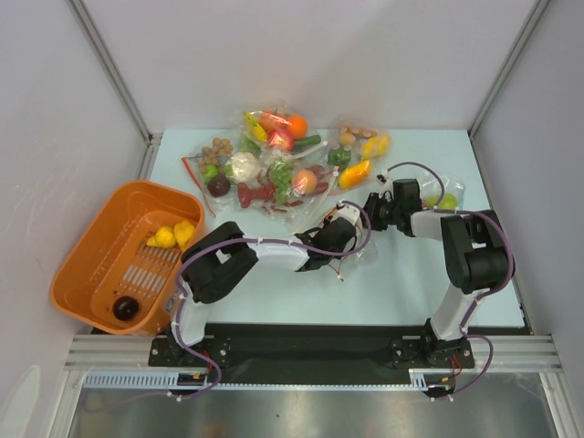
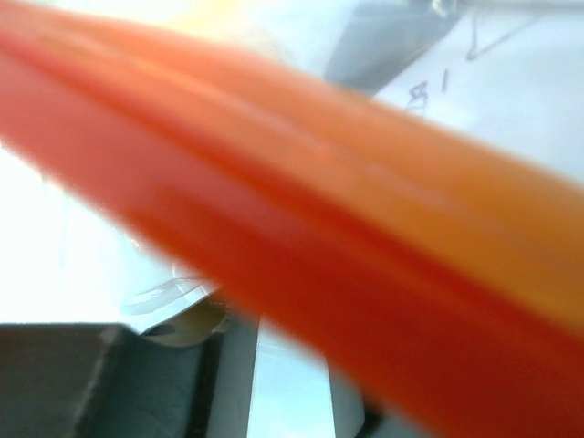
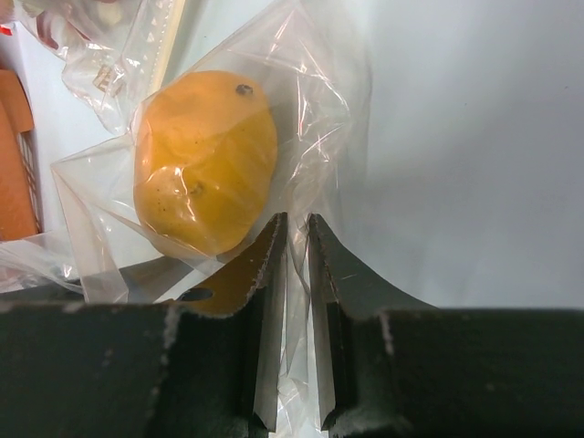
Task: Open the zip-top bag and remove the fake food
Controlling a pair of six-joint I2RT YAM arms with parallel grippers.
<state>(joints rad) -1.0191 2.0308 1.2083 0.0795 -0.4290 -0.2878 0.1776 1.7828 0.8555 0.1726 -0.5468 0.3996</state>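
The zip-top bag lies between my two grippers at mid-table. Something orange-red fills the left wrist view as a blurred band very close to the lens and hides my left fingertips. My left gripper is at the bag's left end and is still partly open. My right gripper is shut on a fold of the bag's clear plastic. An orange-yellow toy fruit lies inside the bag just beyond the right fingers. In the top view the right gripper is at the bag's right end.
An orange basket at the left edge holds yellow pieces and a dark purple ball. A pile of other clear bags of toy food lies at the back. One more bag sits behind the right arm.
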